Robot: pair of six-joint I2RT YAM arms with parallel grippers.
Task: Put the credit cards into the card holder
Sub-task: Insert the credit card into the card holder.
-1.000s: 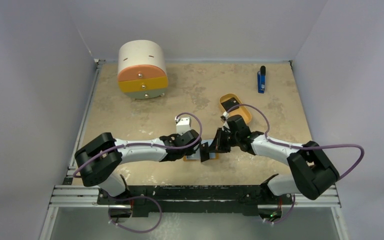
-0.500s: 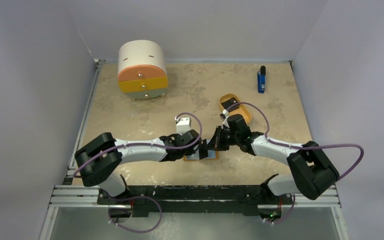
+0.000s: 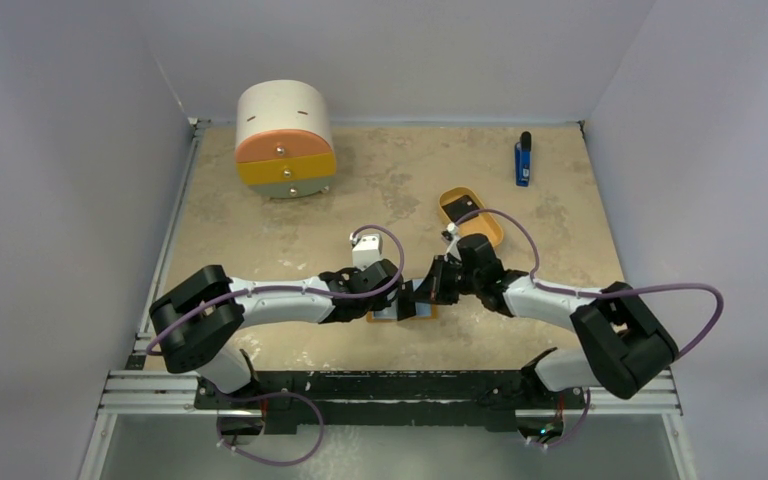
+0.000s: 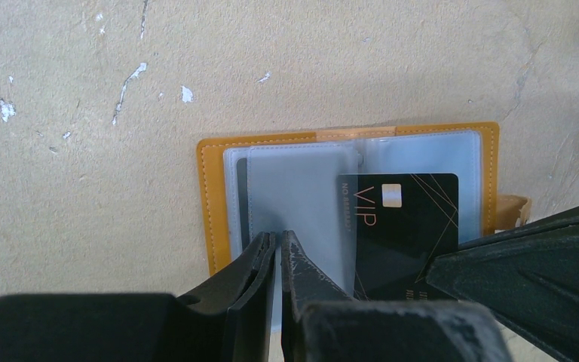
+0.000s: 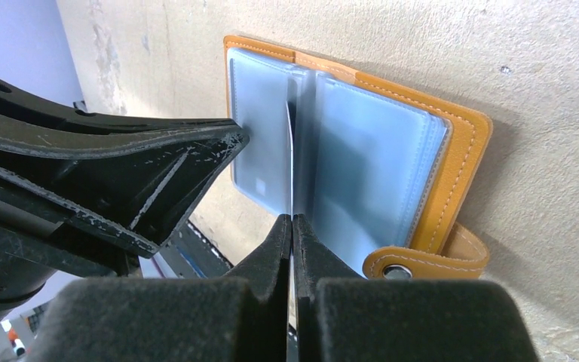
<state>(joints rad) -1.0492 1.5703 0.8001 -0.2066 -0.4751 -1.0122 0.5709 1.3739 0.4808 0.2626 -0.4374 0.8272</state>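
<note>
Left claw (image 4: 277, 238) has its jaws almost together, pressing on the face of a clear plastic sleeve (image 4: 301, 188) of the card holder (image 4: 212, 204). The holder lies open on the tabletop (image 3: 260, 240) near the front edge, between the two arms. The right claw (image 5: 292, 224) is clamped tight on a black VIP card (image 4: 407, 226), which its own wrist view shows edge-on over the holder's fold.

The card's left edge sits at the sleeve while most of its face is still outside. I judge this insertion begun but not finished. A dark strip behind the leftmost sleeves may be a card already stowed, but I cannot tell. A small dark piece (image 3: 465, 211) in the tan oval tray (image 3: 491, 230) farther back looks like another card left to fetch.

Against a second ago, the right arm has swung slightly left, carrying the card farther over the holder. The left arm and the tray sit as they did.
</note>
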